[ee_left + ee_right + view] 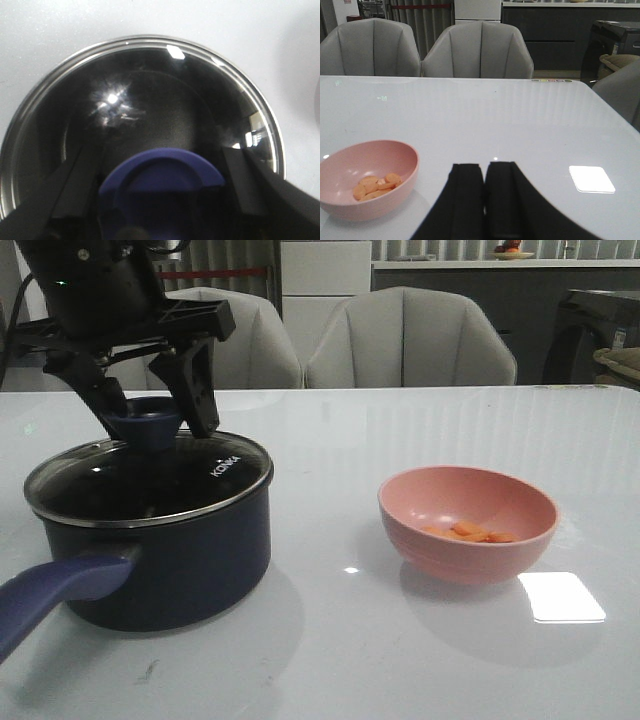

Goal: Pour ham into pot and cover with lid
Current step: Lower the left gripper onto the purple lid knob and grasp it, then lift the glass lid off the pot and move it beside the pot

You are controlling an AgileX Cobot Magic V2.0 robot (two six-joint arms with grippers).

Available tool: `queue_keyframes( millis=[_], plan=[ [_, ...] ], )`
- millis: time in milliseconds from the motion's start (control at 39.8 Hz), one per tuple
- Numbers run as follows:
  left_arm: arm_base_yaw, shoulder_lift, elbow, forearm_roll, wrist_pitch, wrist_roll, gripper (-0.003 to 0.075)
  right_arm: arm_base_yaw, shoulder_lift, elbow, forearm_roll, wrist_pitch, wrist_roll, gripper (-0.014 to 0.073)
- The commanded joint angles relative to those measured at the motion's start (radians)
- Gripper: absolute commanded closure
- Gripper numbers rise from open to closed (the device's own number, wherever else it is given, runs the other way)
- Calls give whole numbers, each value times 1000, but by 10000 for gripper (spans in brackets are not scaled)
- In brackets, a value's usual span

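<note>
Flanking lid knob — tool closed on it

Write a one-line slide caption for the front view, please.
Left gripper straddling the purple-blue knob of the glass lid on the navy pot.

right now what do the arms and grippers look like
Both are matte black. The left gripper has two flat angular fingers under a bulky black wrist housing with a small green light. The right gripper shows two broad black fingers.
</note>
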Motion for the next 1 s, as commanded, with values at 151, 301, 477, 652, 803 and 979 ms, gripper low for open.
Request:
queue_keyframes(
  millis=[151,301,477,652,803,979],
  plan=[
    [-7,-42,-63,21,45,-3,398,2,-20,11,-11,-82,-3,451],
    [-7,-42,-89,23,62,-3,398,2,-20,11,-11,-82,-3,451],
    [-7,-42,-89,23,62,-3,398,2,-20,11,-11,-82,-3,451],
    [-7,-44,-90,25,60,-3,398,2,-20,11,-11,-82,-3,451],
    [-7,-61,-90,32,48,-3,398,2,-20,11,-11,-82,-3,451],
    [-5,-96,-90,56,47,-3,398,2,-20,11,-11,-82,-3,451]
  ],
)
